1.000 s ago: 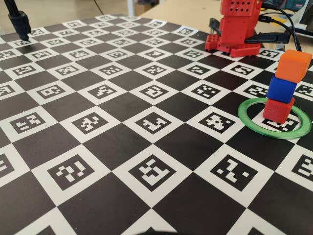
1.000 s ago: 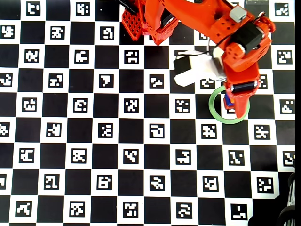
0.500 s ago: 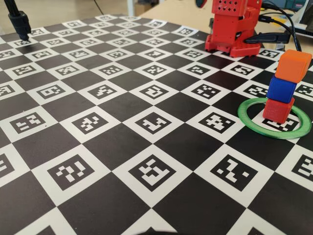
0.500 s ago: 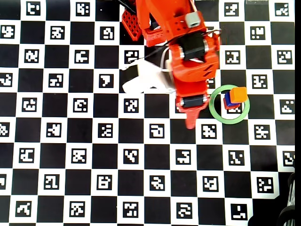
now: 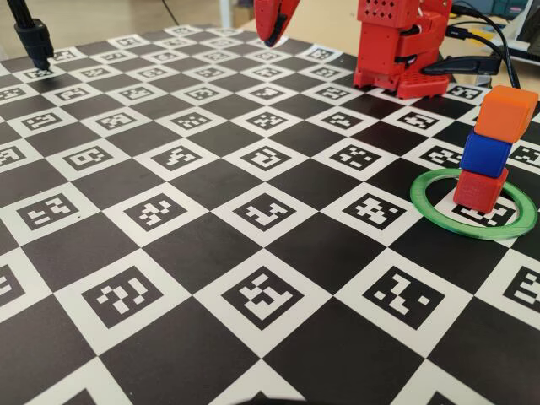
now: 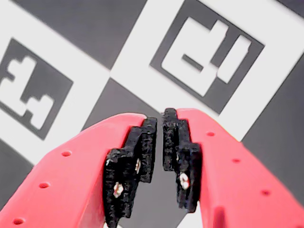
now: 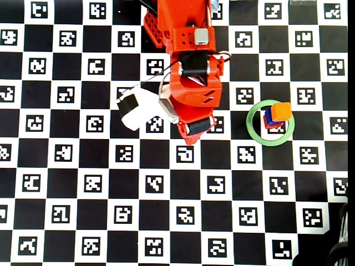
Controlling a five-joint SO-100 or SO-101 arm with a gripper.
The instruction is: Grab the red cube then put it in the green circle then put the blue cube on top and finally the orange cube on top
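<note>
Inside the green circle (image 5: 472, 205), the red cube (image 5: 479, 189) is carrying the blue cube (image 5: 485, 154) and orange cube (image 5: 504, 112); only the wrist view is showing the jaws (image 6: 158, 142) clenched, empty, barely apart.

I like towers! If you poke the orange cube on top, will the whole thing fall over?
Probably yes. The orange cube sits skewed, overhanging the blue cube, so a poke would likely slide it off. The stack is narrow, three high, resting only on the red cube, so it may topple. The cubes look stiff and light.
</note>
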